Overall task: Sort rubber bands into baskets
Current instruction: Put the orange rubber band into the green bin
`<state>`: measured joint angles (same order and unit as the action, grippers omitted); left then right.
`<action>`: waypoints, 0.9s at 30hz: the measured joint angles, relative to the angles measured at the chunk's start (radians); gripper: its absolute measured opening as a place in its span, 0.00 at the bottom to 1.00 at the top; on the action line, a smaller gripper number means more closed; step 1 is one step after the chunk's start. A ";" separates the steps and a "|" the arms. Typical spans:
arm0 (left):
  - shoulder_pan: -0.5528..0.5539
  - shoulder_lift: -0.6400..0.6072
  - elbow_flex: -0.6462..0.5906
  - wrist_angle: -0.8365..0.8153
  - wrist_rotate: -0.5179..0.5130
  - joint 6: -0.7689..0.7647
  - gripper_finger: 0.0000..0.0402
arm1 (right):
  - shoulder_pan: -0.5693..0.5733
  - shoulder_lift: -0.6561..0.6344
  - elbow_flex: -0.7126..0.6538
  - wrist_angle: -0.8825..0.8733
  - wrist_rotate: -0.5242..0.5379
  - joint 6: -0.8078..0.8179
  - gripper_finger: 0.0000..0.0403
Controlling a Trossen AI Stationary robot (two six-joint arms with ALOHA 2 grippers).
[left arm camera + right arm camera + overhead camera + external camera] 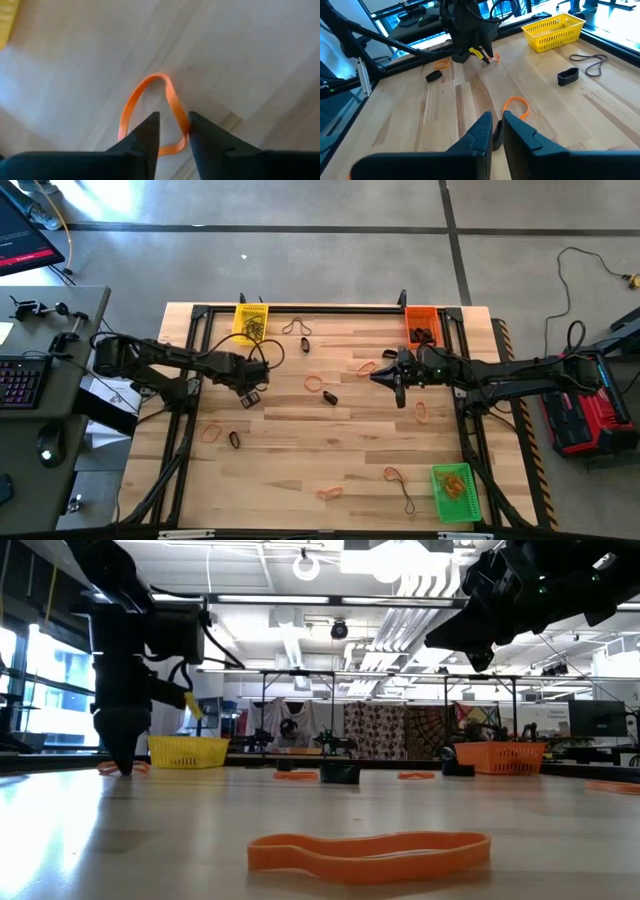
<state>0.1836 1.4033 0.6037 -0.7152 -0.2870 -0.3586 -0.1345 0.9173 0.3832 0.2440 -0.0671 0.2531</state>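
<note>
My left gripper (173,120) points down at the table a little in front of the yellow basket (250,320). It is open, with its fingertips on either side of one strand of an orange rubber band (150,100) that lies flat on the wood. My right gripper (378,376) hovers shut above the table, in front of the orange basket (422,325), with nothing in it. The green basket (452,490) stands at the near right. Several more orange and black rubber bands lie scattered, among them an orange one (314,382) and a black one (330,397). My left gripper comes at the orange band from above, its fingers across the band's one long side (181,116). That strand runs close along one finger's inner face (192,131). Whether the finger touches it, I cannot tell. The band lies flat on the table.
A metal frame (330,310) runs along the table's far edge and sides. An orange band (516,106) lies on the table below and ahead of my right gripper. A black band (568,76) and a thin black loop (590,64) lie near the yellow basket. Another orange band (370,850) lies near the front edge.
</note>
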 joint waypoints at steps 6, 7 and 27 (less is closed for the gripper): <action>-0.028 -0.025 0.000 0.068 -0.003 0.022 0.03 | 0.022 0.000 0.000 -0.005 0.064 -0.010 0.08; -0.037 -0.037 0.000 0.101 0.004 0.022 0.01 | 0.032 0.000 0.000 -0.009 0.091 -0.020 0.08; -0.165 -0.076 -0.002 0.991 0.357 0.003 0.00 | 0.293 0.260 0.001 0.242 0.356 -0.079 0.08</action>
<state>0.0187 1.3274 0.6017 0.2757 0.0697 -0.3555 0.1586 1.1776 0.3840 0.4857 0.2890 0.1741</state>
